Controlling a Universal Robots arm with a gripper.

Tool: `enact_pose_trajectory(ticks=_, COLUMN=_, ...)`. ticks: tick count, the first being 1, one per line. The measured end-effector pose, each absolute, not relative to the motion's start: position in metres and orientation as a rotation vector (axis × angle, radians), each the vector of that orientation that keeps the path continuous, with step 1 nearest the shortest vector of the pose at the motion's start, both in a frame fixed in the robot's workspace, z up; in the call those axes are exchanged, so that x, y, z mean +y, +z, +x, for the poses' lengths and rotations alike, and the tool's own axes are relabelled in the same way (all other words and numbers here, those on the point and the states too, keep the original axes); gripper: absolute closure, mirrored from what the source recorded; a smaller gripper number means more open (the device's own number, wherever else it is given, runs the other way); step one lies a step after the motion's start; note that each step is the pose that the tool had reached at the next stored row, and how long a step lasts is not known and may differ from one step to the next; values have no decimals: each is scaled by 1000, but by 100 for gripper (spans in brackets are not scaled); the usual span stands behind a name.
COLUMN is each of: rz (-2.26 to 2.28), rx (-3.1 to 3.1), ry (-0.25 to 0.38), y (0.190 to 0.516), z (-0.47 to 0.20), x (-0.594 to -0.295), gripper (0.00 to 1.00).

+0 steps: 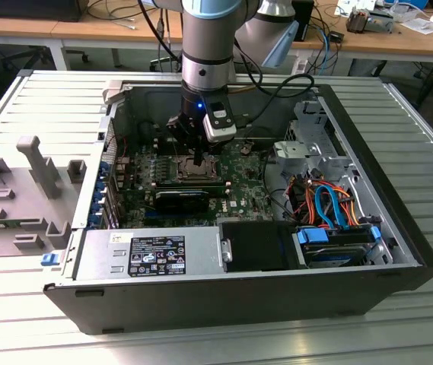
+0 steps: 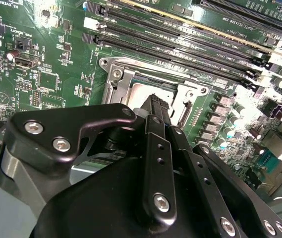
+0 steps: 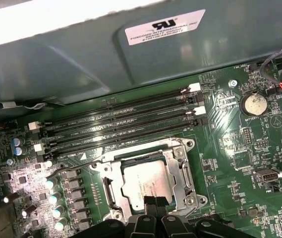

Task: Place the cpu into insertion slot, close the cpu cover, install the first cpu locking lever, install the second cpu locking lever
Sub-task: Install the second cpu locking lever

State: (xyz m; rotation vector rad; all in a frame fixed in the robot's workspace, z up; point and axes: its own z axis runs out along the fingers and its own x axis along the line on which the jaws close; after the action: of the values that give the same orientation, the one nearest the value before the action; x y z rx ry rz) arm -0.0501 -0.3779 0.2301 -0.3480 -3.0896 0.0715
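Hovering right above the slot (image 3: 145,181) with gripper (image 3: 152,207) fingers pressed together and empty, over the middle of the cpu (image 3: 143,184) lying flat under the closed cover (image 3: 178,171).

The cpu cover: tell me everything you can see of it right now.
The cpu cover, a thin silvery square metal frame with a cut-out middle, lies flat and closed over the socket on the green board, beside the long black memory slots. Through its opening shows the dull silver-grey top of the cpu. Screws sit at its corners. The black gripper comes down over the middle of its opening, fingertips together; whether they touch the frame or the chip, I cannot tell.
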Motion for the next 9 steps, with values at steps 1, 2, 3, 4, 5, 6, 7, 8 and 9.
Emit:
enact_pose_trajectory(ticks=1, rz=-346, rx=-3090, ry=72, y=230, z=-50, x=-378, gripper=89)
enact_pose_trajectory(ticks=2, rz=-343, rx=-3090, ry=72, y=230, z=-50, x=-378, gripper=89)
enact_pose_trajectory(ticks=3, rz=-342, rx=-3090, ry=72, y=230, z=-50, x=-378, gripper=89)
enact_pose_trajectory(ticks=4, rz=-339, rx=-3091, ry=72, y=230, z=-50, x=-378, gripper=89)
enact_pose_trajectory(ticks=5, rz=-332, rx=-3092, ry=72, y=230, z=-50, x=-378, gripper=89)
enact_pose_trajectory(ticks=6, rz=-320, rx=-3093, ry=72, y=230, z=-50, x=-378, gripper=89)
enact_pose_trajectory(ticks=7, rz=-304, rx=-3095, ry=72, y=230, z=-50, x=-378, gripper=89)
enact_pose_trajectory(ticks=8, rz=-299, rx=-3095, ry=72, y=230, z=-50, x=-378, gripper=89)
enact_pose_trajectory(ticks=9, rz=-297, rx=-3096, ry=72, y=230, z=-50, x=-378, gripper=89)
